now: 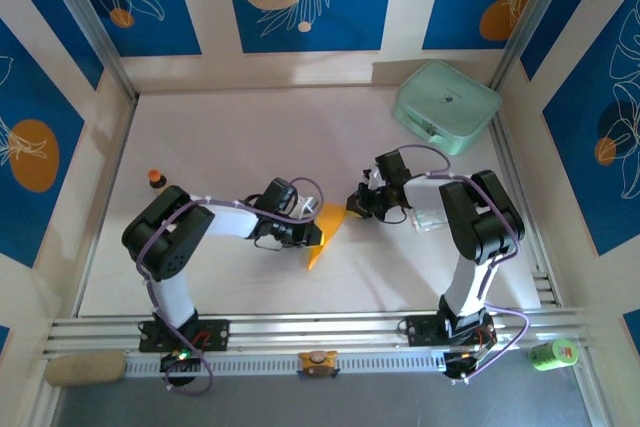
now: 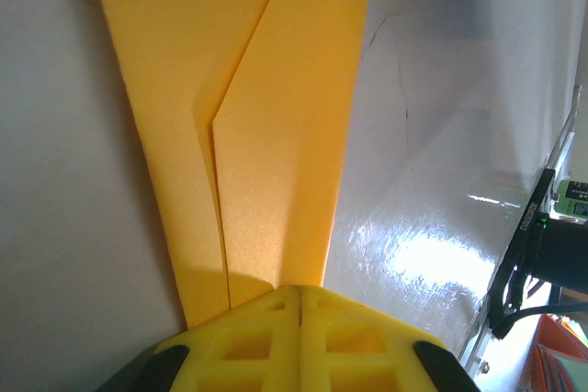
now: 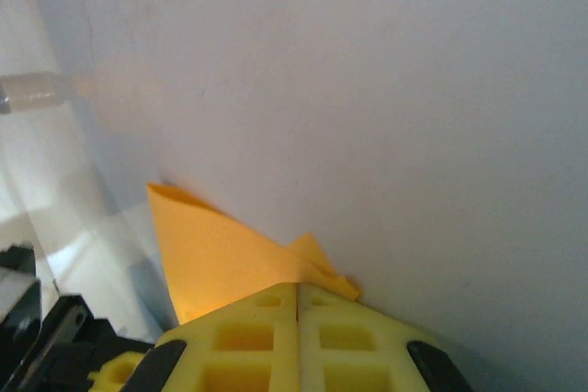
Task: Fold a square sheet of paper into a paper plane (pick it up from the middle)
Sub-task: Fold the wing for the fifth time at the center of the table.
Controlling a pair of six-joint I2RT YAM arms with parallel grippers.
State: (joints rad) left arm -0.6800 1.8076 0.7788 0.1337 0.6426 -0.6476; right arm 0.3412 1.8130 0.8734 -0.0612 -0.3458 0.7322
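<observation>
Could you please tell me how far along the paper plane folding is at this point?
Done: the sheet of paper is already folded into a narrow, pointed shape with overlapping layers. In hand: the left gripper and the right gripper are each shut on it, from opposite sides. Left: no spread wings are visible, so the final folds probably remain.
</observation>
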